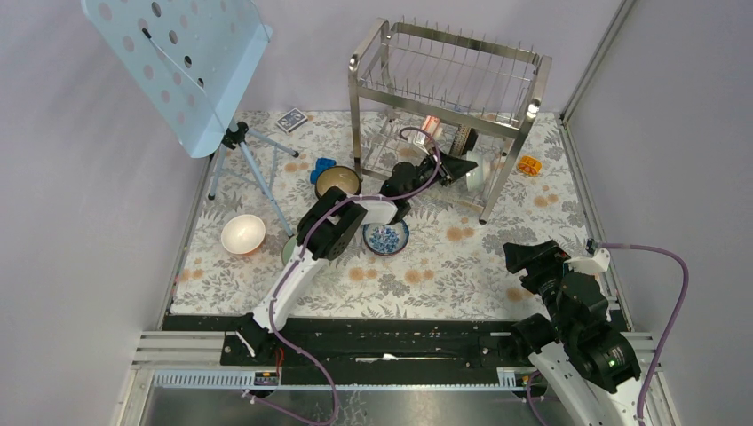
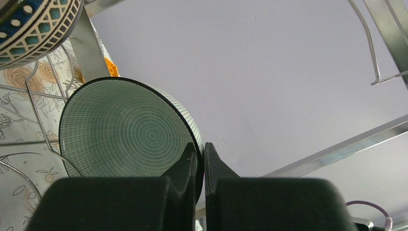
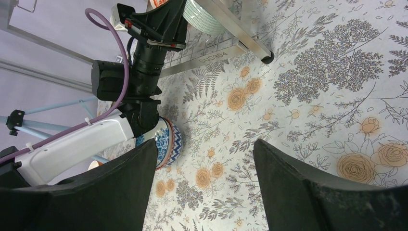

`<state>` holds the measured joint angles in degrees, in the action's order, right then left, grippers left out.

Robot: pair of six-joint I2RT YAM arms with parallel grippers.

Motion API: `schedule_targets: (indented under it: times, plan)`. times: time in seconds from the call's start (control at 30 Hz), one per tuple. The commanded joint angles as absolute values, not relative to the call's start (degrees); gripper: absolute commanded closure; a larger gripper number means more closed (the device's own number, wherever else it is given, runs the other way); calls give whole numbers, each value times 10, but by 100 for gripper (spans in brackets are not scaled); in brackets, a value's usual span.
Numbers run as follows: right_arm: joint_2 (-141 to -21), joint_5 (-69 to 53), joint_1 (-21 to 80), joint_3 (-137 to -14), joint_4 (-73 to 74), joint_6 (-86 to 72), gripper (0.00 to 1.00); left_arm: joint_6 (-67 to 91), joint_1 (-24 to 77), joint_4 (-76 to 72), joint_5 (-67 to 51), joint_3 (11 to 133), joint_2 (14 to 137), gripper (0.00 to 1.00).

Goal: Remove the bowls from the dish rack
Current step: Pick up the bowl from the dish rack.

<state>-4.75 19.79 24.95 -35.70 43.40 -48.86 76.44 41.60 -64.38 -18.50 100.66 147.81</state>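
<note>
**Unloading part done: three bowls out, at least two in the rack**

My left gripper (image 2: 200, 153) is pinched shut on the rim of the pale green bowl (image 2: 125, 130). That bowl stands on edge in the lower tier of the dish rack (image 1: 355, 124), not yet lifted clear. My right gripper (image 3: 203, 150) stands open and empty, well apart.

On the table are:
- the white bowl (image 1: 242, 232)
- the dark brown bowl (image 1: 337, 180)
- the blue-and-white bowl (image 1: 386, 238)

A lattice-patterned bowl (image 2: 29, 24) sits in the rack, just beside the green one. I judge the job roughly half complete.

Plain pale lilac-grey walls (image 1: 53, 222) close in the worktop (image 1: 462, 266) on three sides, evenly lit. A floral cloth (image 1: 550, 204) of grey leaves and orange blooms covers it. A pale blue perforated metal music stand (image 1: 182, 67) on a tripod stands at its far left corner.
</note>
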Motion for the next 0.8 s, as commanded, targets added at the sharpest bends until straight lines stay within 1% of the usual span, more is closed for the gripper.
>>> schedule_targets:
  times: [0.0, 0.13, 0.37, 0.63, 0.77]
  plan:
    - [-44, 189, 246, -354, 414, -481, 20, 794, 390, -806, -165, 1055, 1409, 100]
    - [-45, 187, 247, -354, 414, -481, 20, 816, 388, -800, -185, 1079, 1419, 100]
    - [-45, 185, 247, -354, 414, -482, 20, 865, 379, -806, -204, 1087, 1432, 100]
    - [-44, 187, 247, -354, 415, -482, 20, 868, 377, -815, -216, 1076, 1415, 100]
    - [-43, 187, 247, -353, 413, -481, 20, 877, 377, -832, -232, 1046, 1388, 100]
